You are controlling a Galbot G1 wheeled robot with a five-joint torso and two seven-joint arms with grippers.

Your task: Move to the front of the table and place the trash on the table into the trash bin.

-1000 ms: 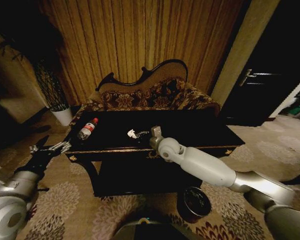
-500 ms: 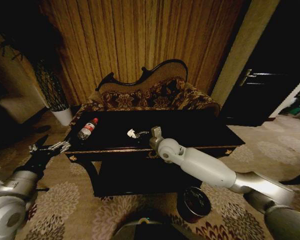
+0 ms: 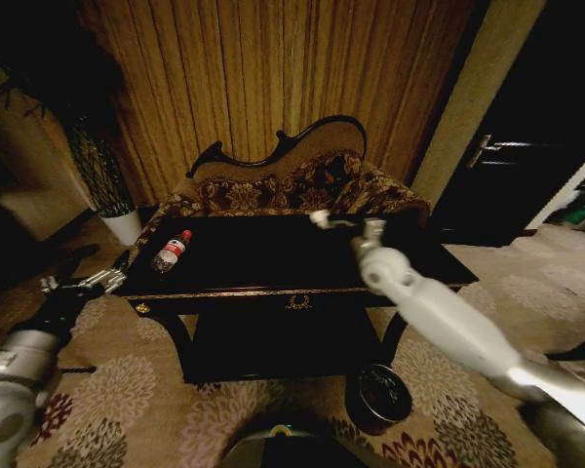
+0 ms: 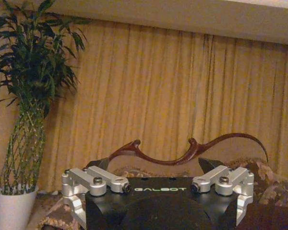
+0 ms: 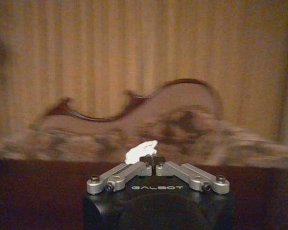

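Observation:
My right gripper (image 3: 324,221) is raised over the far right part of the black table (image 3: 273,291), shut on a crumpled white paper wad (image 3: 317,215). In the right wrist view the wad (image 5: 140,152) sticks out past the closed fingertips of that gripper (image 5: 152,161). A clear bottle with a red label (image 3: 171,251) lies on the table's left end. Off the table's left corner, above table height, my left gripper (image 3: 78,285) hangs open and empty; the left wrist view shows it (image 4: 158,181) spread wide. The dark round trash bin (image 3: 380,395) stands on the carpet by the table's front right leg.
A carved-back patterned sofa (image 3: 283,185) stands right behind the table, with curtains beyond it. A white plant pot (image 3: 124,226) with a tall plant is at the back left. A dark door (image 3: 507,166) lies to the right. Patterned carpet spreads around the table.
My right gripper has lifted the white paper wad off the table's middle and swung it up and to the right. The left gripper has drifted slightly left and up.

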